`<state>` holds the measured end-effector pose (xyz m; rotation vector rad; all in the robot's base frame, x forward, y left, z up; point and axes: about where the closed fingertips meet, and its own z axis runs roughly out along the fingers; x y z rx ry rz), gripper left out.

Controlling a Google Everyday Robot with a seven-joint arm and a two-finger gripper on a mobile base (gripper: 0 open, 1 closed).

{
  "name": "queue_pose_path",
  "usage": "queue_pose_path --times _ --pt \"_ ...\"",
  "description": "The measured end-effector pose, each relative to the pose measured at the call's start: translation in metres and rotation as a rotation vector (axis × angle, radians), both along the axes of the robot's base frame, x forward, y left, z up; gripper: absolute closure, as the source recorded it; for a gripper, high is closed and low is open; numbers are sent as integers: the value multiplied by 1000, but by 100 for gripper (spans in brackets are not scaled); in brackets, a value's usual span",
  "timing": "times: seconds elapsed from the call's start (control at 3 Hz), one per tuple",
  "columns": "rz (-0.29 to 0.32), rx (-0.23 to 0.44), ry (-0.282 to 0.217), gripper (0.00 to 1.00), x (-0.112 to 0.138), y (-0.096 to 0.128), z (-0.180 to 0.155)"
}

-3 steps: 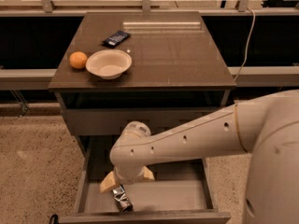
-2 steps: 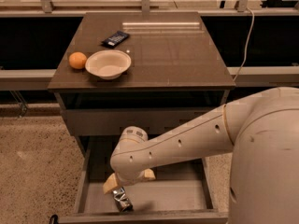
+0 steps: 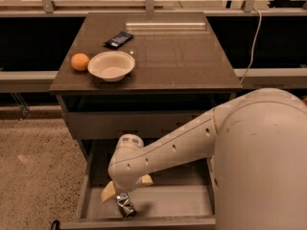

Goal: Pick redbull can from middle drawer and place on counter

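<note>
Since the frame a second earlier, the arm [image 3: 182, 143] had swung a little further over the opening and the gripper [image 3: 126, 189] had sunk slightly toward the redbull can [image 3: 125, 205]. The can itself had not shifted.

The can lay on its side on the floor of the open middle drawer [image 3: 192, 202], close to the drawer's front wall and left of its centre. Its long axis ran roughly front to back, skewed a little so that its near end pointed right. The gripper hung just behind and above the can, with its two tan fingers [image 3: 108, 193] spread wide, one to the can's left and the other behind and to its right. The line between them appeared to cross the can's long axis rather than follow it. Nothing was held, and whether a finger touched the can could not be told.

By my judgement the reach was nearly done. What remained was a short drop toward the can so that the jaws would straddle its body before closing, then the lift.

The counter [image 3: 182, 56], the surface meant to receive it, stood above and behind the can. It carried a white bowl [image 3: 111, 65], an orange [image 3: 79, 61] and a dark packet [image 3: 119, 39].
</note>
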<state>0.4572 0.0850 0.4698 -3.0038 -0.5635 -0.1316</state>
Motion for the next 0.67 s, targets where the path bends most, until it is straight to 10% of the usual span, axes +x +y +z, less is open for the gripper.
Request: queue_pose_path --times 0.67 --pt "107 -82 -34 0 3 41 -76"
